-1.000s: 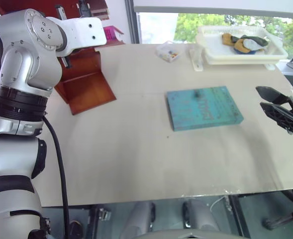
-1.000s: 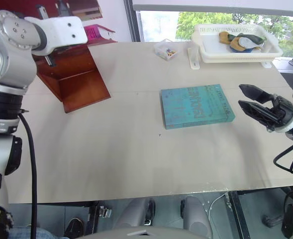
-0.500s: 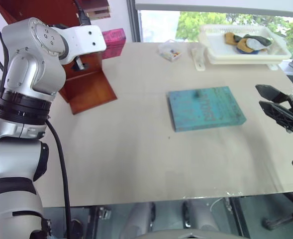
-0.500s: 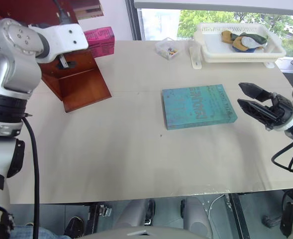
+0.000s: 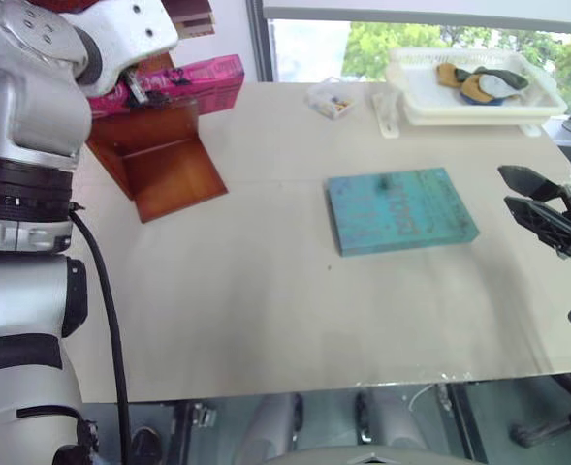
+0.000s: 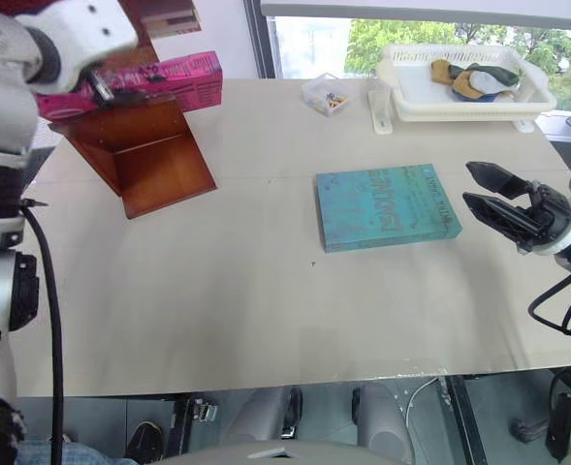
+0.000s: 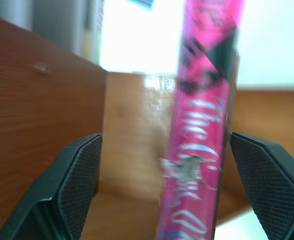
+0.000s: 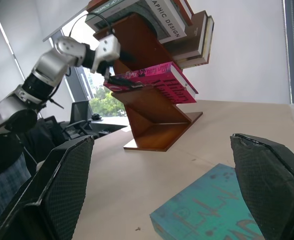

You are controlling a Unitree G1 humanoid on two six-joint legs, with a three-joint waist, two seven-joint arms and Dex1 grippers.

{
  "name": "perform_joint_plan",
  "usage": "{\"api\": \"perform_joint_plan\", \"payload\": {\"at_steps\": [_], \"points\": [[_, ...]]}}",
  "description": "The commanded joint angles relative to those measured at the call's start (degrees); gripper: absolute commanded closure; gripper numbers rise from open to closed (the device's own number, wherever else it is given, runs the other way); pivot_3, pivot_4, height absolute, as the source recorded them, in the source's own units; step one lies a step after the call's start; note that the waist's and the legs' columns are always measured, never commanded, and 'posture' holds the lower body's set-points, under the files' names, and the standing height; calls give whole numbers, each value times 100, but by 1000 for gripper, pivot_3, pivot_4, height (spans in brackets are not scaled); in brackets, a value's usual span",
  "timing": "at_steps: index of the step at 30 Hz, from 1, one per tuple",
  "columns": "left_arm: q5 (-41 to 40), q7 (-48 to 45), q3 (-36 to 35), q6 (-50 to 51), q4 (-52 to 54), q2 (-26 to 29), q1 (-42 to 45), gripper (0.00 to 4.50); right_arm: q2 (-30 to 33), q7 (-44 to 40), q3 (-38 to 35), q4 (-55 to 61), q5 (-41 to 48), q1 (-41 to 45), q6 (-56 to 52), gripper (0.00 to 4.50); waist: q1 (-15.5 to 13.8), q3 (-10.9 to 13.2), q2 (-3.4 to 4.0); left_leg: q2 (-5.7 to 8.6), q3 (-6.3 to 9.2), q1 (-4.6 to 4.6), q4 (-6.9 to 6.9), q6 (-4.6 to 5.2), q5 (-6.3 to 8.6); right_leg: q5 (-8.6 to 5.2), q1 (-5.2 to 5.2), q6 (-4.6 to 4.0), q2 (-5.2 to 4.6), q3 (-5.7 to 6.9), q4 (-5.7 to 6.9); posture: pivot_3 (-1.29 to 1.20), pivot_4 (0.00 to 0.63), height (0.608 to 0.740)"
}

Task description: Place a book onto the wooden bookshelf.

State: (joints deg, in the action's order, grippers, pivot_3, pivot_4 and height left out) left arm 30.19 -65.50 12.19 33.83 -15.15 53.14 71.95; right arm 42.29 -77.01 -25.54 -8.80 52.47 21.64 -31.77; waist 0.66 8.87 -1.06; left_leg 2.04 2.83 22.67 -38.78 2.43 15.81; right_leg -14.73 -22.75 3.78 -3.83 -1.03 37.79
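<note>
The pink book (image 5: 183, 77) lies on a shelf of the wooden bookshelf (image 5: 164, 165) at the table's far left, its spine facing out. My left gripper (image 7: 165, 139) is open at the book's near end. Its fingers (image 7: 79, 185) stand wide apart on either side of the spine (image 7: 201, 125) and do not clamp it. In the right wrist view the book (image 8: 156, 80) sticks out past the shelf's slanted panel (image 8: 151, 120). My right gripper (image 5: 532, 199) hovers open over the table's right edge, with nothing between its fingers.
A teal book (image 5: 401, 210) lies flat on the table, right of centre, just left of my right gripper. A white tray (image 5: 474, 87) with small items sits at the back right, with a small clear box (image 5: 331, 100) beside it. Other books (image 8: 171, 20) fill the upper shelf.
My left gripper has opened, and more of the pink book now shows on the shelf. The right arm and the teal book have not moved.
</note>
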Motion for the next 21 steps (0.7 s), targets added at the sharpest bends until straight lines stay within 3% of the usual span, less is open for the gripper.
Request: {"api": "perform_joint_plan", "payload": {"at_steps": [1,9,14,21], "points": [[-375,-172,-371,148,431,191,141,186,119,-6,-215,162,91,-16,26,0,-2,0,-1,0,1,2,0,0,0,0,0,0,0,1,-1,0,150,740],[-1519,-838,-851,789,1338,386,-252,186,230,-2,-296,226,127,-80,-54,0,5,0,0,0,1,0,-2,1,0,0,0,0,0,2,1,0,150,740],[-2070,-570,-1294,1072,1990,385,-878,186,362,15,-447,317,157,-282,-93,0,2,0,0,-2,1,-1,-5,1,0,0,0,0,0,1,3,0,150,740],[-3464,-463,-2140,1724,3411,73,-2496,186,616,43,-756,483,184,-795,-215,0,-4,-1,0,-2,-1,-2,-8,1,1,0,4,-1,-11,-1,-2,0,150,740]]}}
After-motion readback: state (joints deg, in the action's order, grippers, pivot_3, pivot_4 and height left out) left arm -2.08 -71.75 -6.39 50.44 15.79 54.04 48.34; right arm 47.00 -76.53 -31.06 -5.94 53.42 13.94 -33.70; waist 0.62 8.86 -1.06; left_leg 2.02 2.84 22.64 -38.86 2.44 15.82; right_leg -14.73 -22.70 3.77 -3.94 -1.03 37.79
